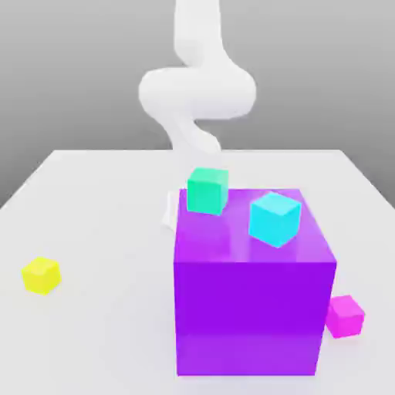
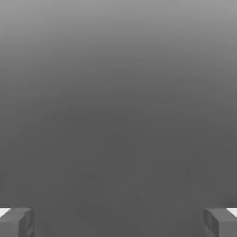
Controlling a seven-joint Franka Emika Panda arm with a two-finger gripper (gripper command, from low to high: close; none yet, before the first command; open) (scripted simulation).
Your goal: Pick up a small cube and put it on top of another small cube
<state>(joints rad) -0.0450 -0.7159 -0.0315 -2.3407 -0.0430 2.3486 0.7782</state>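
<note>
The small yellow cube (image 1: 41, 275) lies on the white table (image 1: 92, 224) at the exterior view's left, well apart from everything else. The small green cube (image 1: 207, 190) shows at the back top edge of the big purple cube (image 1: 251, 308); I cannot tell whether it rests on it or stands behind it. My white arm (image 1: 197, 92) curls down behind the purple cube, far from the yellow cube. In the hand view my gripper (image 2: 118, 222) is open, its grey fingertips (image 2: 16, 222) wide apart with nothing between them, facing a plain grey background.
A cyan-blue cube (image 1: 274, 218) sits tilted on the purple cube's top. A small magenta cube (image 1: 344, 315) lies on the table at the purple cube's right side. The big purple cube stands between the camera and the arm's lower part.
</note>
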